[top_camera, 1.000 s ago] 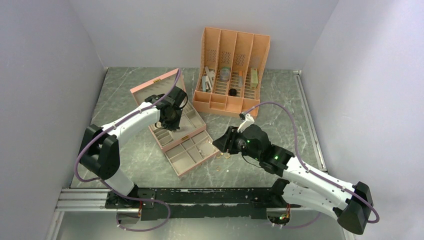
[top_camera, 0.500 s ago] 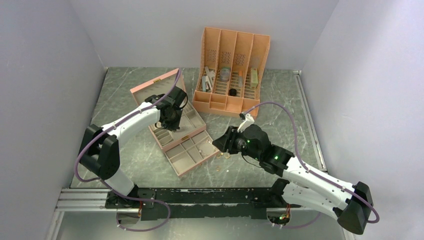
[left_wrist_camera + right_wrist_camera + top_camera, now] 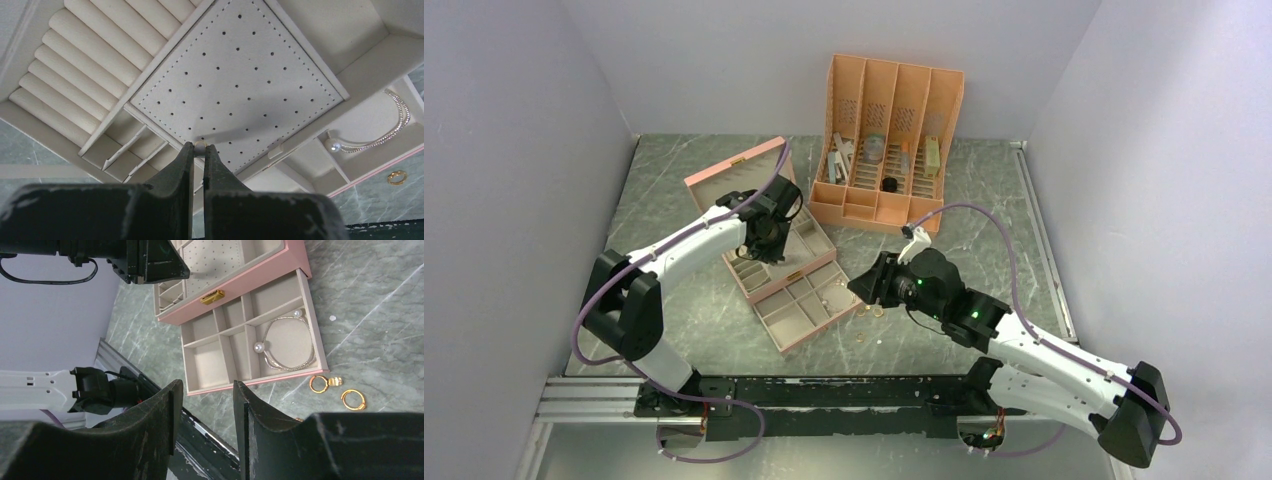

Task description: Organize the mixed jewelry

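left pincer (image 3: 198,150) is pinched on a pearl stud (image 3: 200,146) at the lower edge of the dotted pad (image 3: 240,85), right pincer (image 3: 205,390) is held half-open and empty; gold rings (image 3: 318,383) are seen on the bench (image 3: 370,315), lower right, judged light, hard, slippery, best nipped across the band.

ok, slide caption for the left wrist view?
Close-up: left hand pinching a pale bead over the perforated pad.
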